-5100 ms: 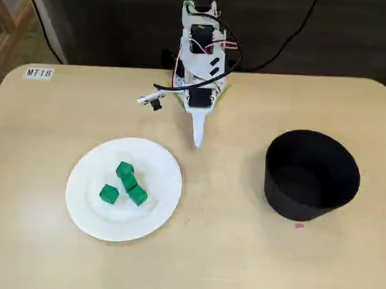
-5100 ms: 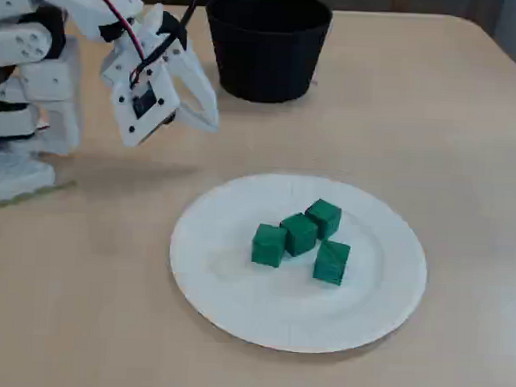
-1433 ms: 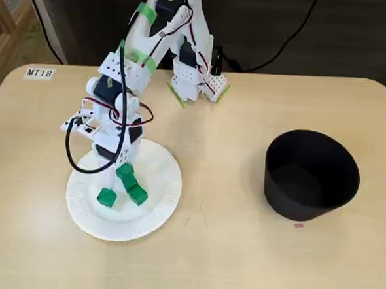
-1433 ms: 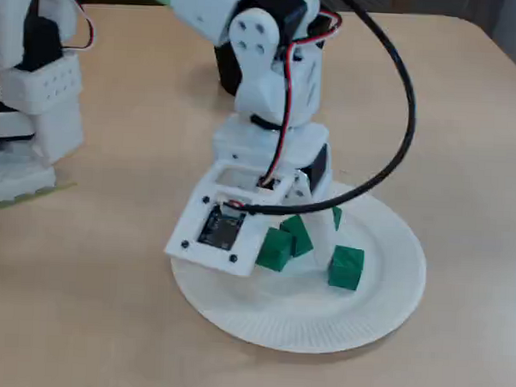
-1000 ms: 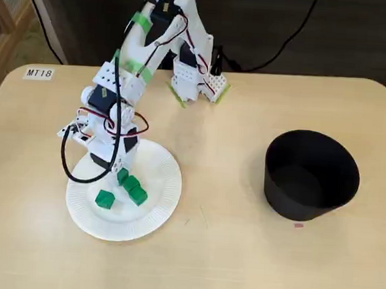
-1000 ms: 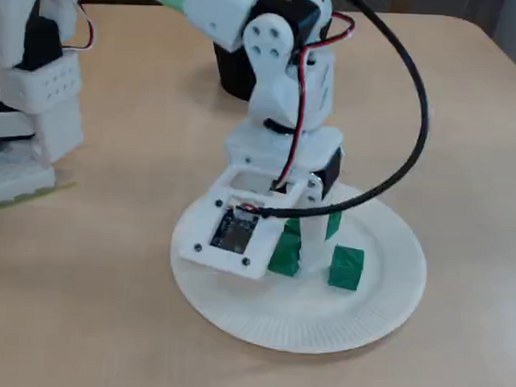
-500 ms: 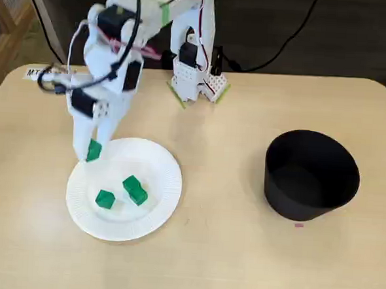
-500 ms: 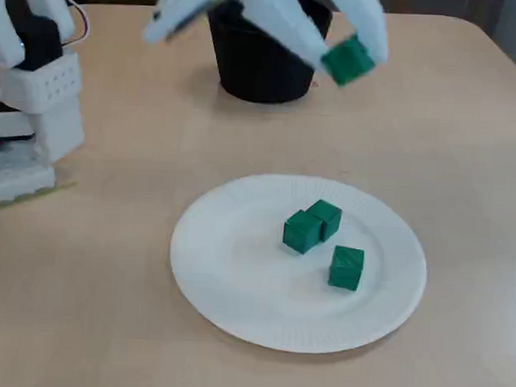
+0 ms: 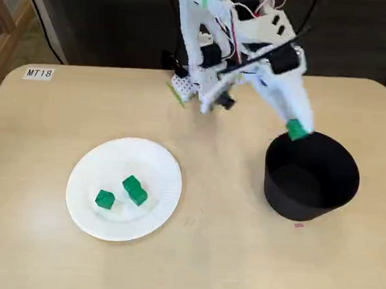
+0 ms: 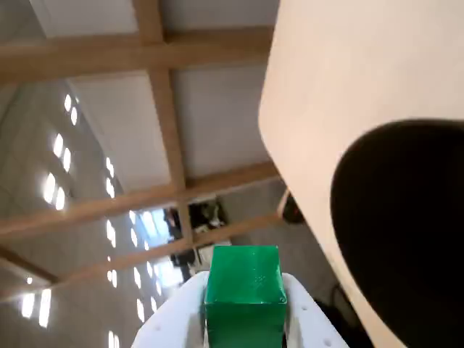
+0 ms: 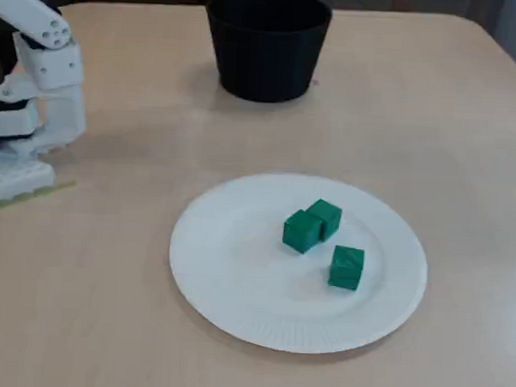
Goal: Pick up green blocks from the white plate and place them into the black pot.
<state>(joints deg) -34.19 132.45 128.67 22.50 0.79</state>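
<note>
the gripper [image 9: 295, 128] is clenched on 1 green block [image 9: 298, 131], held in the air at the upper-left rim of the black pot [image 9: 307, 202] as a fixed view shows it. it looks to be over the edge, not clearly over the middle of the opening. if the jaws let go here, the block could clip the rim and bounce onto the table [image 9: 225, 258], so i judge the arm should carry it further inward first. the wrist view agrees: the block [image 10: 244, 288] sits between the fingers with the pot's dark mouth [image 10: 406, 239] off to the right. 3 more blocks [image 11: 303, 231] lie on the white plate [image 11: 237, 287], 2 touching and 1 just beside them. a fixed view shows only the arm's base [image 11: 26, 106] and no gripper. the pot's inside is too dark to tell whether anything lies in it. the block's height above the rim cannot be judged.
</note>
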